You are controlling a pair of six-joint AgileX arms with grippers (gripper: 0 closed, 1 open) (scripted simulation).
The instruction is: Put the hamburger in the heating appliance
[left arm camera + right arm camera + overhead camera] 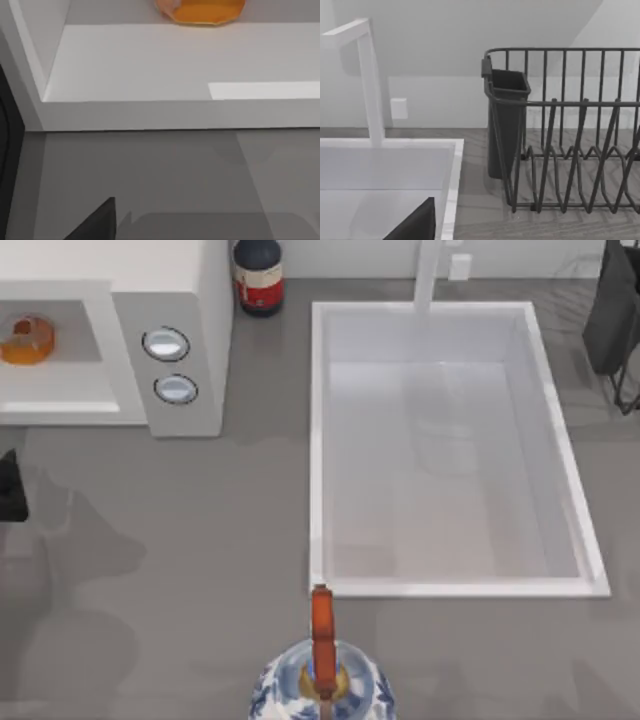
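Note:
The hamburger (27,340) lies inside the cavity of the white heating appliance (185,300) at the top left of the table. The left wrist view has the hamburger (202,9) far back on the cavity floor of the heating appliance (150,65). My left gripper (6,487) is at the table's left edge, in front of the cavity and well apart from the hamburger. It is open and holds nothing; one dark finger (95,225) shows. My right arm is parked near the sink's far right corner, with one dark finger (415,225) in its wrist view, open and holding nothing.
A big white sink (316,440) with a faucet (428,275) fills the right half. A blue-and-white kettle (320,685) stands at the front middle. A dark bottle (258,275) stands beside the appliance. A black dish rack (570,150) is at the far right.

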